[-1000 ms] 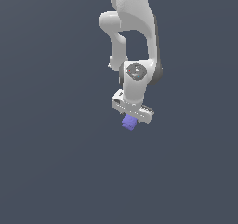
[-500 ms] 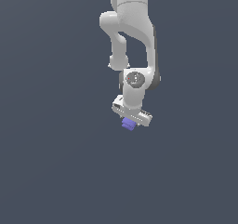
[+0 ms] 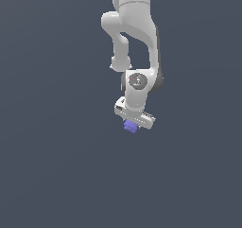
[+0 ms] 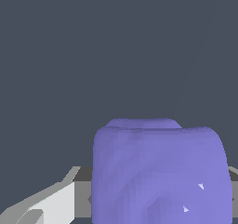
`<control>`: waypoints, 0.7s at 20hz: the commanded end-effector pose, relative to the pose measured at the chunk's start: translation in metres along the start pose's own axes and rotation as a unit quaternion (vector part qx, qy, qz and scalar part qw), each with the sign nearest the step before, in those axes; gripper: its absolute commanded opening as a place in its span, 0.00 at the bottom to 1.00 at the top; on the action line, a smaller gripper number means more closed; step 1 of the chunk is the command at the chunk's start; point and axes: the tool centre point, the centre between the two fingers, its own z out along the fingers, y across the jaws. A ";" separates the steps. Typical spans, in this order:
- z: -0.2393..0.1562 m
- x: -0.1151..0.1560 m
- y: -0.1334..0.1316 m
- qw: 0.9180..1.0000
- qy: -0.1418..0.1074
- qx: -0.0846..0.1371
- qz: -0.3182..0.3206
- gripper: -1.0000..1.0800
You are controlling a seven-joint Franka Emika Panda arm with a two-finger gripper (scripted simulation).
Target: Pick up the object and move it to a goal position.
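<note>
Exterior view: one claw point(image 3: 132, 124) pinching one purple object point(image 3: 130, 126).

Plain slate-grey surface point(image 3: 52, 175), filling the exterior view from edge to edge, even in tone and flatly lit. Same grey behind everything in the wrist view. Just right of the exterior view's centre, the small purple object point(image 3: 130, 127); cannot tell whether resting on the grey or raised clear of it.
</note>
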 end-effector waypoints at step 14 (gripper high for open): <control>-0.046 0.018 -0.001 1.000 0.000 0.000 0.000 0.00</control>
